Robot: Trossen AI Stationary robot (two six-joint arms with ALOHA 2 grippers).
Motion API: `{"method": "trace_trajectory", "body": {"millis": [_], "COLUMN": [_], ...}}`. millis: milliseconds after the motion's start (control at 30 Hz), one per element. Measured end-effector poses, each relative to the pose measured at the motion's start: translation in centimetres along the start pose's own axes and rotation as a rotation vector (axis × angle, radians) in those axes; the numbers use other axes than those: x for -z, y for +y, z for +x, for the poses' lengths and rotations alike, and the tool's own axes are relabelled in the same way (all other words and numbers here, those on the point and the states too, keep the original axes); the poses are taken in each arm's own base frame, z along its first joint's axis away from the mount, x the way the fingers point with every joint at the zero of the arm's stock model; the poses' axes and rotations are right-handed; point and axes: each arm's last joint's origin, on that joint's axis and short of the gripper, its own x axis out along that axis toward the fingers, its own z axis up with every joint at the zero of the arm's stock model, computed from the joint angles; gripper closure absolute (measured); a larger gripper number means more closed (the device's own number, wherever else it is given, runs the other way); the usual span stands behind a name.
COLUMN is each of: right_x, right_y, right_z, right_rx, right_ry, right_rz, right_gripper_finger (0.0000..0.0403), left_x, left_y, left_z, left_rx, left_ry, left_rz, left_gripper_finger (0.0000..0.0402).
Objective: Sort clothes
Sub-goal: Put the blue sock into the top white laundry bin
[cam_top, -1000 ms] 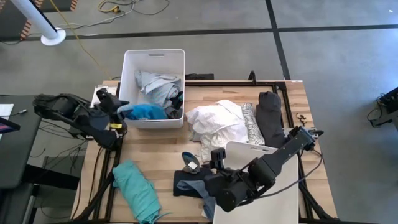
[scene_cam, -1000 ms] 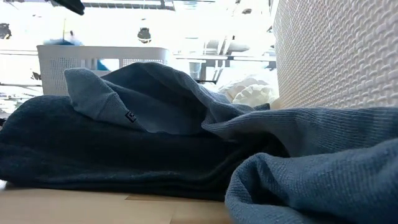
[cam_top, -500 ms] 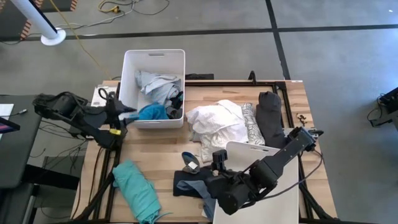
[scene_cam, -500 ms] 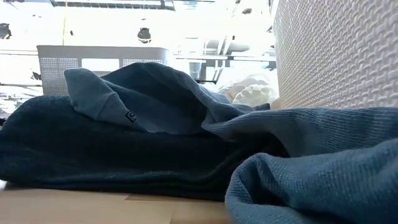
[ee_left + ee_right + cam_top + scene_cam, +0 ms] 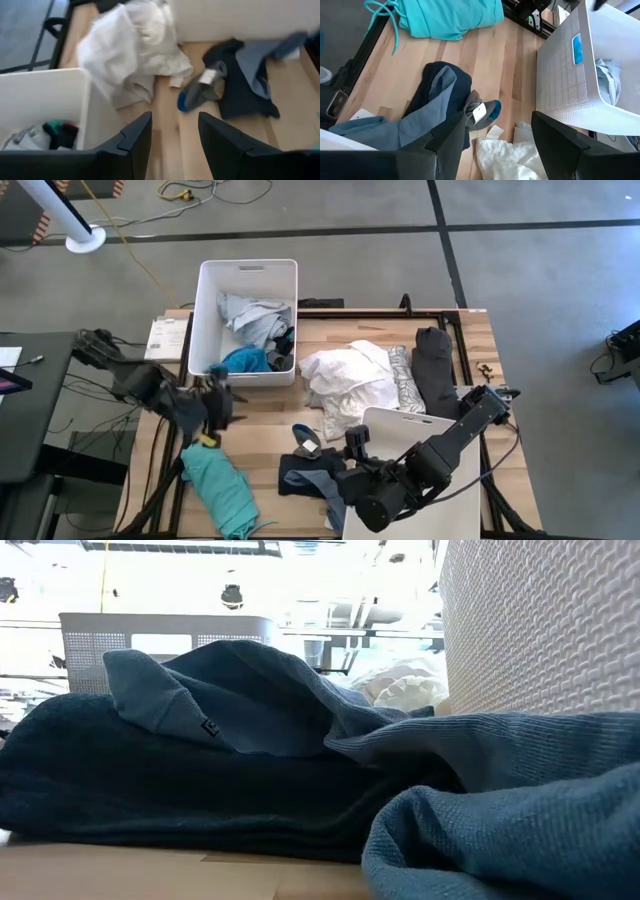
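Loosely heaped, the clothes (image 5: 348,380) lie soft and limp across the bench (image 5: 260,415); pinching a raised fold should lift them. Left end effector (image 5: 218,402) hovers empty, fingers apart, beside the teal garment (image 5: 218,485); right end effector (image 5: 352,442) likewise wide over the dark blue one (image 5: 305,475).

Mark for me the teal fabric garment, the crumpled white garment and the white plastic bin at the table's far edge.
teal fabric garment (image 5: 218,485), high view, middle of the folded cloth.
crumpled white garment (image 5: 347,377), high view, centre of the heap.
white plastic bin (image 5: 247,269), high view, far rim.
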Motion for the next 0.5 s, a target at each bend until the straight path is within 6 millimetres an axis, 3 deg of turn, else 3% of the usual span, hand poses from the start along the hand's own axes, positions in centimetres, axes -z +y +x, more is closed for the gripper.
{"method": "trace_trajectory", "body": {"millis": [300,500], "right_x": [-0.8,-1.6], "right_y": [-0.2,-1.8], "right_z": [0.3,1.6], "right_rx": [-0.045,-0.151], "right_ry": [-0.062,-0.102], "right_rz": [-0.065,-0.069], "right_gripper_finger": [0.0159,0.0159], "left_x": [0.0,0.3], "left_y": [-4.9,-8.2], "left_z": [2.0,2.6], "left_rx": [0.059,0.075], "left_ry": [0.066,0.062], "left_rz": [0.055,0.091], "left_gripper_finger": [0.0246,0.0246]}}
